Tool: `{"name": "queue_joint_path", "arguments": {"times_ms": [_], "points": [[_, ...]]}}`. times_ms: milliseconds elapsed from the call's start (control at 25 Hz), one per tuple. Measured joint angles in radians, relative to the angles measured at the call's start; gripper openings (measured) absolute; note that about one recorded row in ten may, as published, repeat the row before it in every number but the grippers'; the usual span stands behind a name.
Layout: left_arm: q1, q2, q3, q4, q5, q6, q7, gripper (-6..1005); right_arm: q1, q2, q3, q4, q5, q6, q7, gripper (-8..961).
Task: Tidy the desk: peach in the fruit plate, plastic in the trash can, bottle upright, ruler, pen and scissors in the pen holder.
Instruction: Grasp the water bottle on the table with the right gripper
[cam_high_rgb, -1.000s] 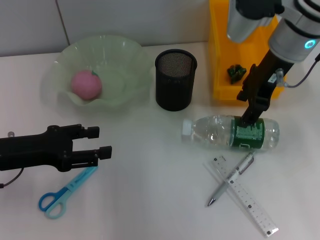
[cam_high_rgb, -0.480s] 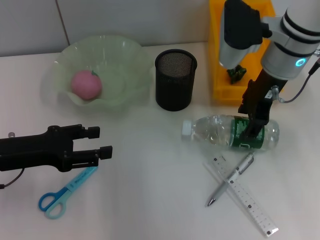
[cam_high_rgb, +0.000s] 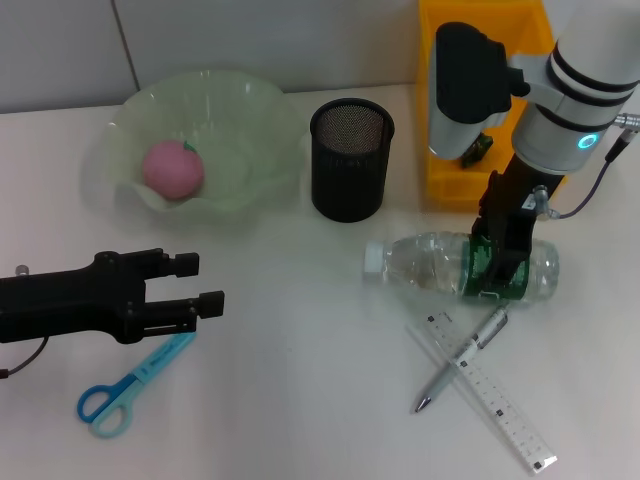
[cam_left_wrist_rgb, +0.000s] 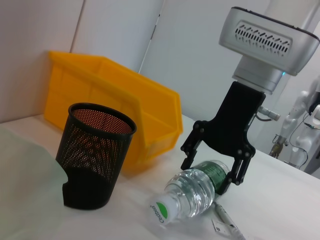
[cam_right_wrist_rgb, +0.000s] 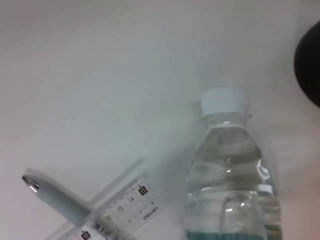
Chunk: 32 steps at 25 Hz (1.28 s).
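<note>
Bottle (cam_high_rgb: 460, 265) is lying on its side on the table, right of centre, cap pointing left. Risk: round body rolling out from between the fingers if they close off-centre. Right hand (cam_high_rgb: 498, 262) is reaching down over the green label, jaws open, straddling it, gripping nothing. Left hand (cam_high_rgb: 195, 290) is idling open near left.

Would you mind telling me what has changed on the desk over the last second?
The right claw has come down over the lying bottle, its open fingers now straddling the green label; it has not closed. The bottle has not moved. The left claw, scissors, pen, ruler and the peach in its plate stayed as they were.
</note>
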<state>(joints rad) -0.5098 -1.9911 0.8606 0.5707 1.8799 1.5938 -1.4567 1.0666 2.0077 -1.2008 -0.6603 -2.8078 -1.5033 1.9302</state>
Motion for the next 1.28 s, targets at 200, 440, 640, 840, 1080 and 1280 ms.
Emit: {"name": "queue_joint_path", "arguments": {"times_ms": [200,440,640,840,1080,1280], "points": [[-0.002,0.0,0.0,0.0,-0.001,0.001,-0.006,751,0.003,0.004,-0.008,0.025,-0.008,0.025,-0.002,759],[-0.004,0.0,0.0,0.0,-0.001,0.002,-0.007,751,0.012,0.008,-0.012,0.064,-0.009,0.06,-0.004,760],[-0.004,0.0,0.0,0.0,-0.001,0.002,-0.007,750,0.012,0.016,-0.03,0.089,-0.01,0.094,-0.004,760],[-0.005,0.0,0.0,0.0,-0.001,0.002,-0.008,750,0.014,0.019,-0.034,0.108,-0.01,0.118,-0.004,761],[-0.006,0.001,0.0,0.0,-0.002,0.001,-0.008,750,0.014,0.024,-0.042,0.113,-0.011,0.131,-0.007,761],[-0.006,0.001,0.0,0.0,-0.002,0.001,-0.008,750,0.014,0.031,-0.046,0.113,-0.02,0.139,-0.008,760]]}}
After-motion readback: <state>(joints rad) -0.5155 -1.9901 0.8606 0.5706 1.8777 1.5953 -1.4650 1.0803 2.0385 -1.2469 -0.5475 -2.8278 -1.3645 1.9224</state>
